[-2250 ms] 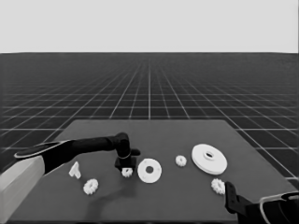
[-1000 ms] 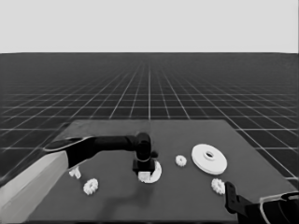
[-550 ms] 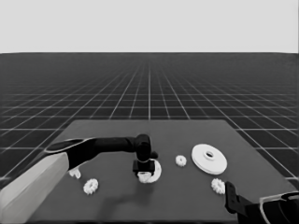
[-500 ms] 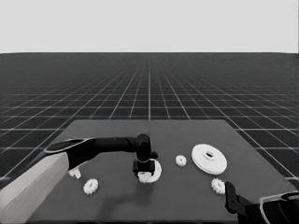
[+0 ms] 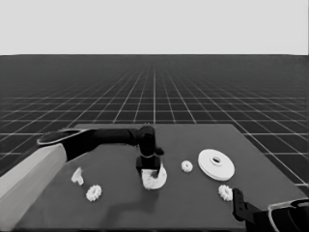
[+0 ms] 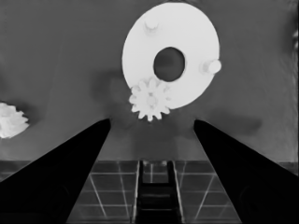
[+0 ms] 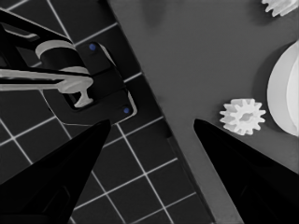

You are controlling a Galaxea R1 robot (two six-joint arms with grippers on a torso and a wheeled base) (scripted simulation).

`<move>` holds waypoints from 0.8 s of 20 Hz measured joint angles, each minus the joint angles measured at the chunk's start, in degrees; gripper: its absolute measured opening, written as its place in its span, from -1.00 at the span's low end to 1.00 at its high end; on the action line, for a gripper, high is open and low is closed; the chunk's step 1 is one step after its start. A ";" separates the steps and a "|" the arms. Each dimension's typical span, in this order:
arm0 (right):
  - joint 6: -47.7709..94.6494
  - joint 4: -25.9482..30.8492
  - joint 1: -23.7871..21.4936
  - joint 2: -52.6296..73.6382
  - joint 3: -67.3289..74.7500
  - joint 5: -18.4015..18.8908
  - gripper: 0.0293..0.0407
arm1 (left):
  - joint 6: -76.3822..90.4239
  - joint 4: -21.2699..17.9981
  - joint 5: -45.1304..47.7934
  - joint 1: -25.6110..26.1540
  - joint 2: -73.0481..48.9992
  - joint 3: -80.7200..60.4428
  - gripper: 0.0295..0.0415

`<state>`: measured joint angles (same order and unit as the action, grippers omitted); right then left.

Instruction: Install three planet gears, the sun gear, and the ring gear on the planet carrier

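My left gripper [image 5: 147, 170] stands over the smaller round part [image 5: 159, 180] at the table's middle, open, with nothing between its fingers. In the left wrist view the gripper [image 6: 152, 122] is just off that part [image 6: 187, 28], which has a wide central hole and small pegs. One gear [image 6: 150, 99] sits on the part near its rim, free of the fingers. The larger round part [image 5: 216, 164] lies to the right. Loose gears lie at the centre right [image 5: 187, 166], front right [image 5: 225, 192] and front left [image 5: 93, 193]. My right gripper [image 7: 152, 122] waits open at the table's front right corner.
A thin white piece [image 5: 77, 176] lies at the left near the left arm. In the right wrist view a gear [image 7: 242, 115] and the larger round part's edge [image 7: 285, 93] lie close to the table's corner, with dark machinery [image 7: 93, 88] past the edge.
The left arm swung right, from beside the smaller round part to over it. Over the last second it has risen off that part. The right arm stayed parked.
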<state>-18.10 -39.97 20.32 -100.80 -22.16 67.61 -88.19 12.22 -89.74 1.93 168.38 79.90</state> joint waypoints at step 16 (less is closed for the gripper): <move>0.00 0.00 0.00 0.00 0.00 0.00 0.61 | 19.39 -0.81 4.32 -0.05 -43.97 -24.22 0.49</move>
<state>-18.10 -39.97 20.32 -100.80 -22.16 67.61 -68.80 11.40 -85.42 1.88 124.41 55.68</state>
